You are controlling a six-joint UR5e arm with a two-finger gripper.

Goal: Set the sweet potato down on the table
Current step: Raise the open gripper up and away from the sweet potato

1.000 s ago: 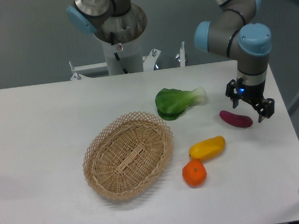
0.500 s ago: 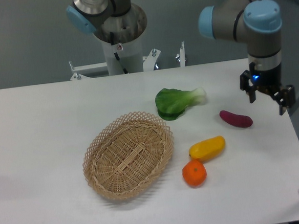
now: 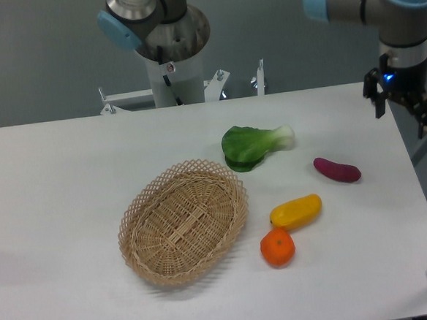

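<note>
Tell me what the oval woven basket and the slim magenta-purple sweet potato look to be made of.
The oval woven basket looks like natural wicker or rattan: tan strands in an open lattice with a looped rim, matte. The slim magenta-purple sweet potato lying on the white table looks like moulded plastic, though that is uncertain: its colour is very even and its skin smooth with a slight sheen.

The sweet potato is a slim, elongated magenta-purple tuber with tapered ends. It lies flat on the white counter, its long axis running diagonally in the camera view. It sits below and to the left of the end effector, well apart from it and free of contact. The counter surface is smooth and matte.
</note>
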